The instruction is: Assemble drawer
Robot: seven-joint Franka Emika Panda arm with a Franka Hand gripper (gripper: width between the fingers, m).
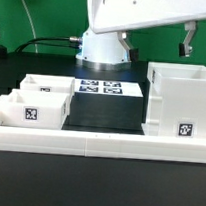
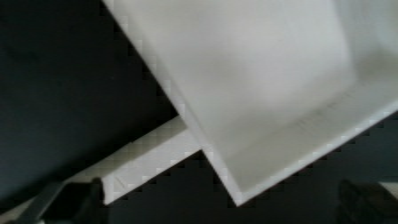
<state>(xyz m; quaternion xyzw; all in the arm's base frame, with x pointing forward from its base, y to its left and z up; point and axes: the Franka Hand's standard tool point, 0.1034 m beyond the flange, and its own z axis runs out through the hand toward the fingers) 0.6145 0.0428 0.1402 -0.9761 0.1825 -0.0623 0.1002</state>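
The tall boxy white shell point(image 1: 181, 102) stands on the black mat at the exterior view's right, a square tag on its front. Two small white trays point(image 1: 30, 107) point(image 1: 47, 85) sit at the exterior view's left, one behind the other, the nearer one showing a tag. My gripper point(image 1: 185, 42) hangs above the shell, clear of it. In the wrist view the shell point(image 2: 267, 80) fills much of the picture as a slanted white face. My gripper point(image 2: 214, 212) is open with nothing between the dark fingertips point(image 2: 54, 205).
The marker board point(image 1: 100, 88) lies flat in the middle, in front of the arm's base point(image 1: 103, 46). A low white wall point(image 1: 88, 142) edges the mat along the front and shows as a white strip in the wrist view point(image 2: 151, 165).
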